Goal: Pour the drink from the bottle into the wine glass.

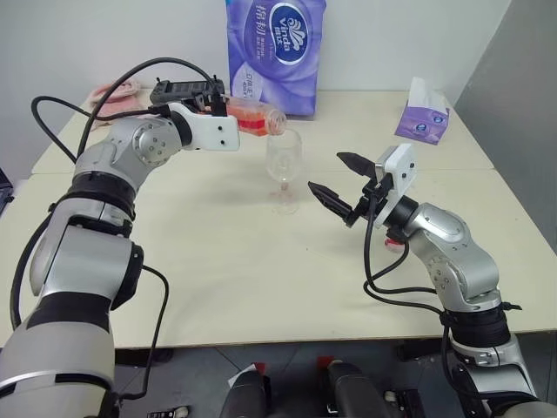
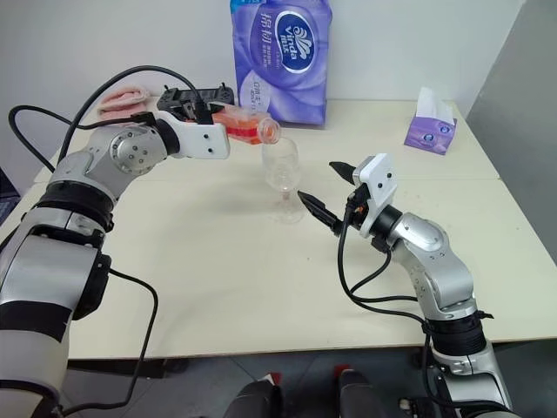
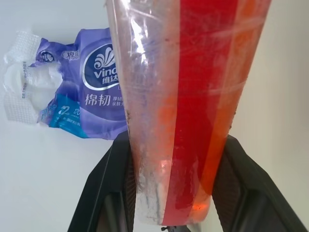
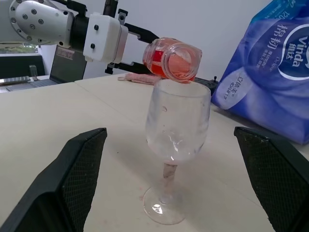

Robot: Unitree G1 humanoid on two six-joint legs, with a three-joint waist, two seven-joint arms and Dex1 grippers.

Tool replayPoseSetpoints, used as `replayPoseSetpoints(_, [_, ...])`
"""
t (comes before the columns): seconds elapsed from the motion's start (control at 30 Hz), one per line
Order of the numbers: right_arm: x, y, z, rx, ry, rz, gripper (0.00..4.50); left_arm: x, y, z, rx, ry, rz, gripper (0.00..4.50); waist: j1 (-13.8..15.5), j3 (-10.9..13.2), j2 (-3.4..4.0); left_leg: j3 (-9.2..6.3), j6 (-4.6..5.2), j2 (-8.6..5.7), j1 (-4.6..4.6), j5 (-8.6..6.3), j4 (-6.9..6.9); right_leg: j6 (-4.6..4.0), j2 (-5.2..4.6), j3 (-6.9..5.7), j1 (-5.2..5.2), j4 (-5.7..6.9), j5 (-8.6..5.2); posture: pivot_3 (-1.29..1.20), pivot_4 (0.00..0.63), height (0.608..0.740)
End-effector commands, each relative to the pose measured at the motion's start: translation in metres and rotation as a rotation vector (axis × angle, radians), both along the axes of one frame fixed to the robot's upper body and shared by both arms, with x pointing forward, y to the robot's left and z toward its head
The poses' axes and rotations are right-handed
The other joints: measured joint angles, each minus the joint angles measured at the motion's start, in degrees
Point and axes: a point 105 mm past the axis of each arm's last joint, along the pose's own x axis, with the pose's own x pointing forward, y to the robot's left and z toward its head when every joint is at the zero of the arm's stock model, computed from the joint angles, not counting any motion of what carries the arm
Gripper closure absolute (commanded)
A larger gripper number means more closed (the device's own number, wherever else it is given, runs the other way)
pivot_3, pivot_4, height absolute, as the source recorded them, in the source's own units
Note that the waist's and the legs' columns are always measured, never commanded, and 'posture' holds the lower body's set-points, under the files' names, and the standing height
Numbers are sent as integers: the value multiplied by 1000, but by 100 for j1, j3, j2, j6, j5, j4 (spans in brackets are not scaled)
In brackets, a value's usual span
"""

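The left hand [image 1: 228,111] is clamped on the small clear squarish plastic bottle [image 1: 254,117] with a red label strip, its two black fingers [image 3: 104,193] pressing either side of the bottle's body. The bottle lies tipped almost level above the cream-coloured surface [image 1: 218,270], its open mouth right over the rim of the clear stemmed wine glass [image 1: 284,170] and just about touching it. The translucent orange-red drink [image 4: 173,60] sits pooled inside the tilted bottle, reaching toward the mouth; whether any has reached the glass bowl is hard to tell. The glass stands upright on its round flat foot, near the middle of the surface. The right hand [image 1: 338,183] hovers just beside the glass on the robot's right, its black fingers spread wide apart and holding nothing, with the glass between them as seen from the right wrist. A large purple pack of tissues [image 1: 277,52] stands at the back of the surface behind the bottle, and a small purple tissue box [image 1: 423,113] rests toward the far right.
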Motion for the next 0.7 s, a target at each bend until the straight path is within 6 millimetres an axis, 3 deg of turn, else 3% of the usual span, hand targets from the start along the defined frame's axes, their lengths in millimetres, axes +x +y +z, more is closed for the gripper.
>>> replayPoseSetpoints(0.03, [-5, 0, 11, 13, -53, 6, 0, -4, 0, 32, 12, -94, -13, 2805, 0, 0, 0, 0, 0, 0, 0, 0, 0, 0, 0, 0, 0, 0, 0, 0, 150, 740])
replayPoseSetpoints(0.7, [-5, 2, 11, 23, -54, 7, 0, -5, 5, 47, 73, -143, 11, 2805, -1, 0, 0, 1, 0, -1, 0, 0, 2, 0, 0, 0, -1, 3, 0, 0, 150, 740])
